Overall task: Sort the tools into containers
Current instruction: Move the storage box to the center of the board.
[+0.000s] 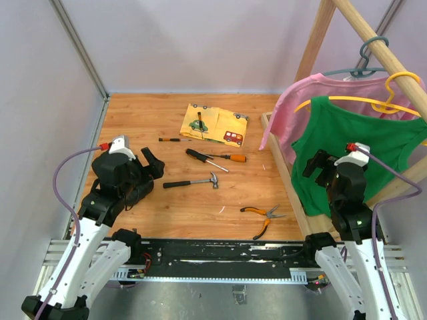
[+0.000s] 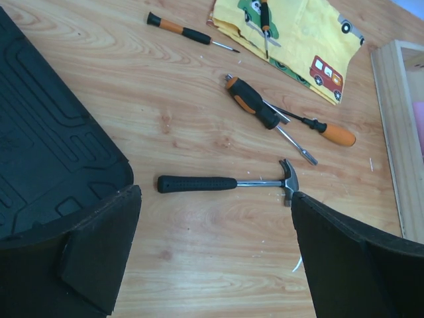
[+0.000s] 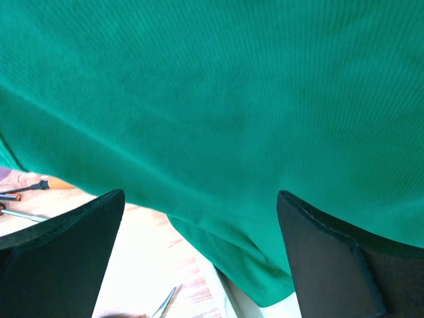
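Nothing sorted yet, by the look of it — hammer (image 2: 225,183), pliers (image 1: 261,215) and screwdrivers (image 2: 255,106) all lie loose on the desk (image 1: 200,223), one of them on the yellow cloth (image 1: 230,127). Black tool case (image 2: 46,146) sits just beside the left hand (image 2: 212,225), which hangs over the hammer w/ fingers apart, empty. Right hand (image 3: 199,225) is apart and empty too — up against the green shirt (image 3: 212,99), well off the tools

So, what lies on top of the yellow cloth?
One small screwdriver with an orange and black handle lies on the cloth. Anything under the cloth is covered and cannot be seen.
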